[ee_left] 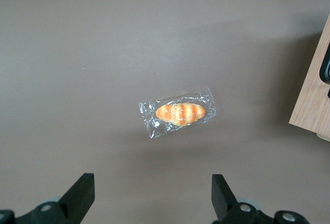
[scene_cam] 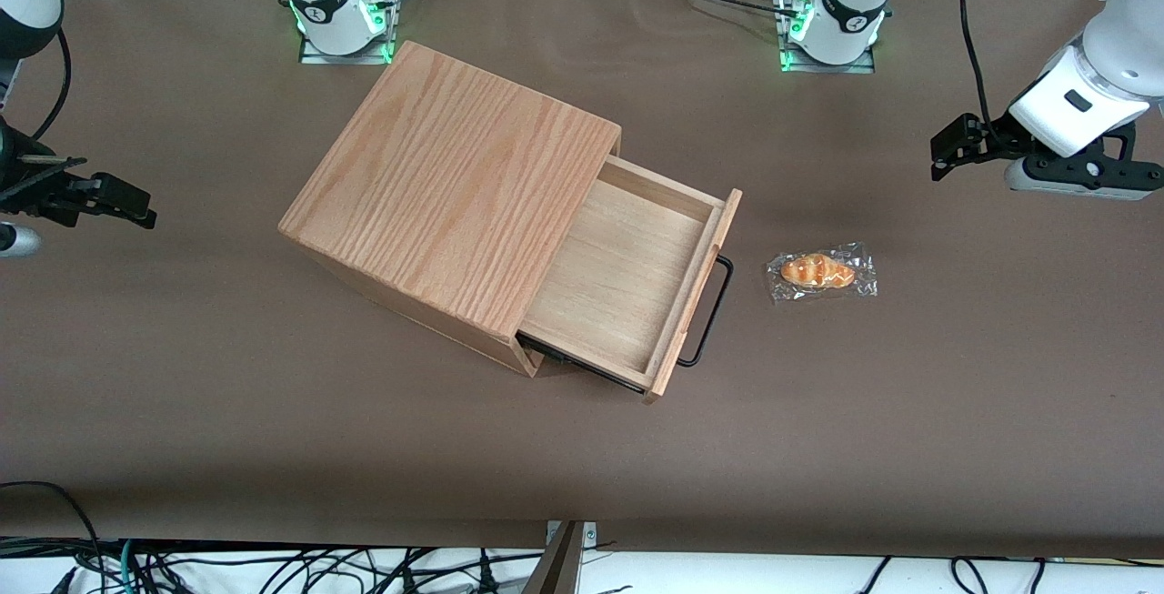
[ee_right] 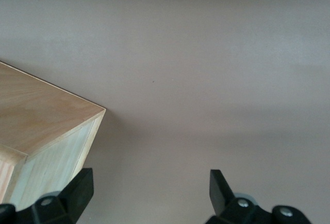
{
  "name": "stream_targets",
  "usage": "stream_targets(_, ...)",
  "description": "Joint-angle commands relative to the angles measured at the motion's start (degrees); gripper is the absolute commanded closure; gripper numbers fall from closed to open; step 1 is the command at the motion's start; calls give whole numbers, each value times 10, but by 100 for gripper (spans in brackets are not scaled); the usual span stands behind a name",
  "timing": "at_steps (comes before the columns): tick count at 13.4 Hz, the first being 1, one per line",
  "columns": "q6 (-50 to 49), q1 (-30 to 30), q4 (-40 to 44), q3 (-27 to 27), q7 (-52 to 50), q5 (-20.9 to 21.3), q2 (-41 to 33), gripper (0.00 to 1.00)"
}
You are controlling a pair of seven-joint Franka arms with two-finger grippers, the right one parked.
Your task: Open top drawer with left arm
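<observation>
The top drawer (scene_cam: 618, 276) of the oak-grain wooden box (scene_cam: 455, 185) stands pulled out, its pale inside showing and bare. Its thin black wire handle (scene_cam: 714, 312) sticks out from the drawer front, facing the working arm's end of the table. My left gripper (scene_cam: 944, 150) hangs above the table toward that end, well apart from the handle, open and holding nothing. In the left wrist view the gripper (ee_left: 153, 190) has its two fingers wide apart over bare table, and an edge of the drawer front (ee_left: 314, 95) shows.
A small bread roll in a clear wrapper (scene_cam: 821, 272) lies on the brown table (scene_cam: 909, 412) between the drawer handle and my gripper; it also shows in the left wrist view (ee_left: 179, 113). A corner of the box (ee_right: 41, 131) shows in the right wrist view.
</observation>
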Motion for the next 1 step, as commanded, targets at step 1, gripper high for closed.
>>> stream_targets(1, 9, 0, -17, 0, -6, -8, -15, 0)
